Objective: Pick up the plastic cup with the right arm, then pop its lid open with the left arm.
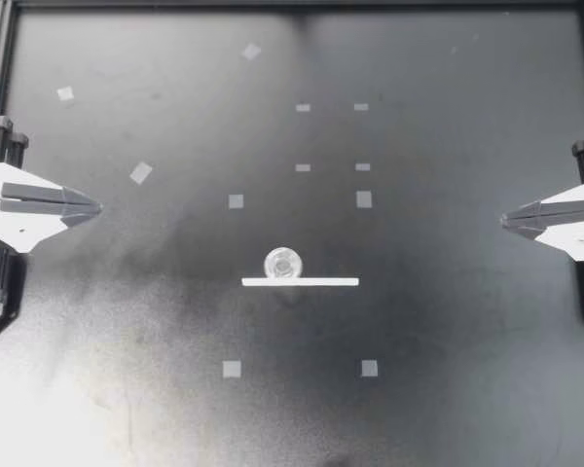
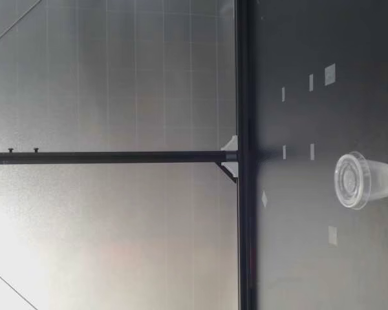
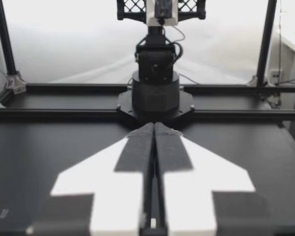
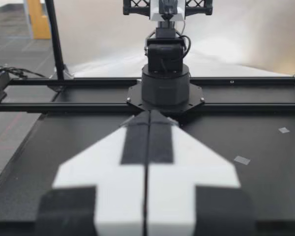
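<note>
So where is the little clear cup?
In the top view, the clear lidded cup stands by the white tape strip, roughly midway between my left gripper and my right gripper.

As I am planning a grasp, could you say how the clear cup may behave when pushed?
The clear cup looks thin-walled, so probably light and easily squashed. Standing upright, wider at its top, it may tip or slide.

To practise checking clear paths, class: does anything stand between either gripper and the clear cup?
Nothing visible does. The table from the cup to the left gripper and right gripper bears only flat tape squares; the white strip lies beside the cup.
</note>
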